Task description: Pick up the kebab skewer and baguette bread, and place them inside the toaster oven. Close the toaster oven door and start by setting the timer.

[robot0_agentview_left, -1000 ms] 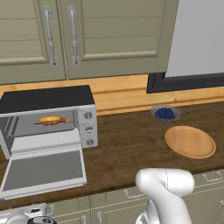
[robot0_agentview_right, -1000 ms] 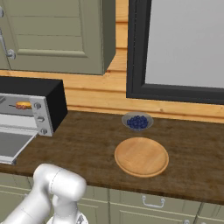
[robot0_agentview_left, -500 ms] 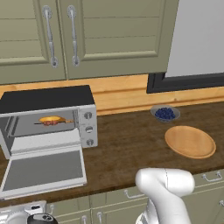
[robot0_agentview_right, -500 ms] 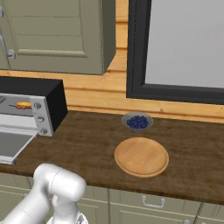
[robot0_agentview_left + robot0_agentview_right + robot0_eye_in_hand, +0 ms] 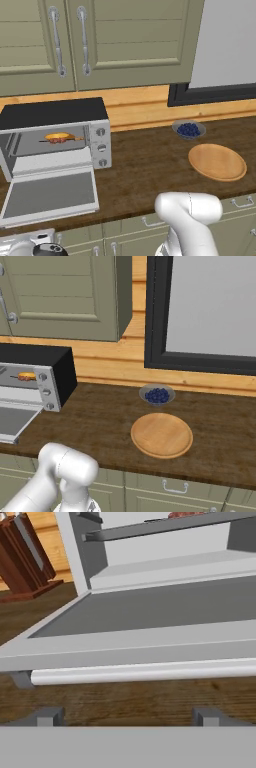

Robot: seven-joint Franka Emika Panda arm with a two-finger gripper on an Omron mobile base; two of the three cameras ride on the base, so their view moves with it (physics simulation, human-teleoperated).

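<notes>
**Two foods on the rack, door down**

Both the kebab skewer (image 5: 59,141) and the baguette bread (image 5: 58,135) lie on the rack inside the toaster oven (image 5: 55,135); the toaster oven door (image 5: 50,195) hangs open at 6 o'clock of the cavity; the gripper (image 5: 128,717) sits low before the door's bar handle (image 5: 145,673), jaws spread wide, nothing between them; a wooden plate (image 5: 217,162) lies at 3 o'clock, blueberry bowl (image 5: 188,130) just beyond.

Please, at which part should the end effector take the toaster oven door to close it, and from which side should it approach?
Best at the bar handle along the front edge of the toaster oven door. The door lies open and flat, and the bar stands off its edge on small brackets, leaving a gap. The open end effector, already just in front, could probably come from the front and slightly below, then lift it towards the toaster oven.
</notes>
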